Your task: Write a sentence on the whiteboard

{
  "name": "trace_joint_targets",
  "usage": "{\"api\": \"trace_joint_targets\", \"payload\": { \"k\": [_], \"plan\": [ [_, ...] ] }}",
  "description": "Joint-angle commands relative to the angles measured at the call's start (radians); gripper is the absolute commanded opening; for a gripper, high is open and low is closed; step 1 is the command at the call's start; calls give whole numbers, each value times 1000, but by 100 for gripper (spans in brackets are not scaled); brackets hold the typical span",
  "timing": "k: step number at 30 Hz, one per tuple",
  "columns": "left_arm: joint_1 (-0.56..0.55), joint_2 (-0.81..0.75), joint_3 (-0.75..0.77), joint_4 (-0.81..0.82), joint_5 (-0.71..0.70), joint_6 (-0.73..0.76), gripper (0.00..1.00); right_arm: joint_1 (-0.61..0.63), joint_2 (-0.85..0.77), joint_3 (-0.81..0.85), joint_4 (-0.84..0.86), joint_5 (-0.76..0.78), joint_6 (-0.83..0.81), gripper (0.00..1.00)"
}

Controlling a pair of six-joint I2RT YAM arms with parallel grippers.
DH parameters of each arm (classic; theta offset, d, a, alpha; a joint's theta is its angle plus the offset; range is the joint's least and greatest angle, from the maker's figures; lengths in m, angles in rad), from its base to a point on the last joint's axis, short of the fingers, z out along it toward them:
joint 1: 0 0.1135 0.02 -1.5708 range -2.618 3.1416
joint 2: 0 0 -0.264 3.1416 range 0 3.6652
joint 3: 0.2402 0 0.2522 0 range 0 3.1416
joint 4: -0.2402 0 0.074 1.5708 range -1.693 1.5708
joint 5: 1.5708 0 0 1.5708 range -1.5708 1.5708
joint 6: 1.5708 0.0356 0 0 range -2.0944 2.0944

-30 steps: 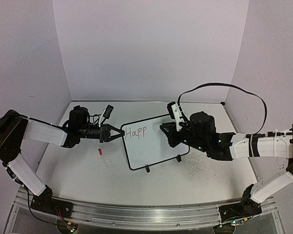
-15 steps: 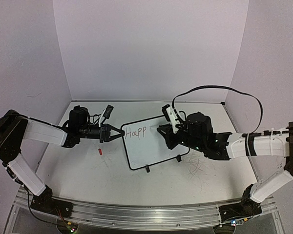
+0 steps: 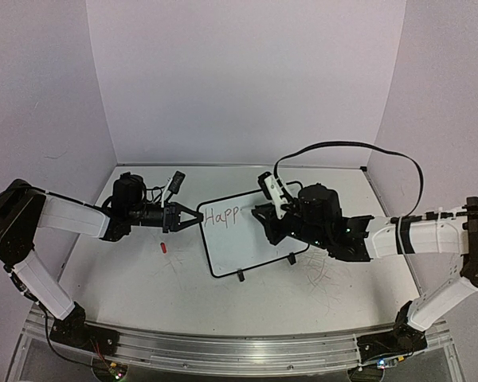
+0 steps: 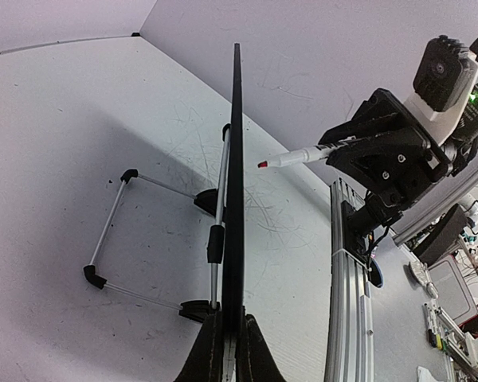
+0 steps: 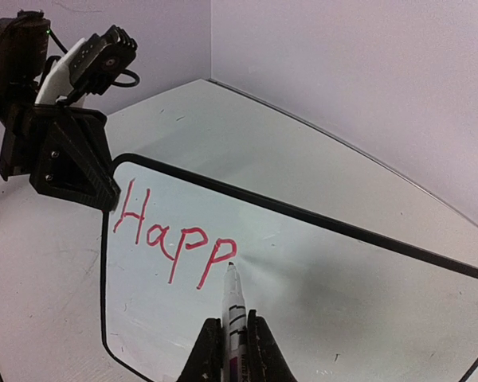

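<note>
The whiteboard (image 3: pixel 251 243) stands tilted on its feet at mid-table, black-framed; the left wrist view shows it edge-on (image 4: pixel 236 143). My left gripper (image 3: pixel 197 219) is shut on its left edge, jaws pinching the frame (image 4: pixel 229 338). The sentence (image 3: pixel 221 215) reads "Happ" in red (image 5: pixel 171 235). My right gripper (image 3: pixel 264 216) is shut on a white marker (image 5: pixel 233 302). The marker's red tip sits just right of the last "p". From the left wrist the marker (image 4: pixel 295 157) shows a small gap between tip and board.
A small red cap (image 3: pixel 163 247) lies on the table left of the board. The board's wire stand (image 4: pixel 111 231) sticks out behind it. A black cable (image 3: pixel 342 147) loops above the right arm. An aluminium rail (image 3: pixel 223 344) runs along the near edge.
My right arm has shifted left across the board, bringing the marker close to the written letters. The left arm and the board have stayed still, and the lettering is unchanged.
</note>
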Motion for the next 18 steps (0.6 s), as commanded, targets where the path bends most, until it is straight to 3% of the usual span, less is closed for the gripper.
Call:
{"api": "trace_joint_targets", "payload": {
  "k": [1, 18],
  "plan": [
    [-3, -8, 25, -25, 26, 17, 0, 2, 0, 22, 39, 38, 3, 0],
    [-3, -14, 23, -27, 26, 20, 0, 2, 37, 72, 71, 49, 16, 0]
  ]
}}
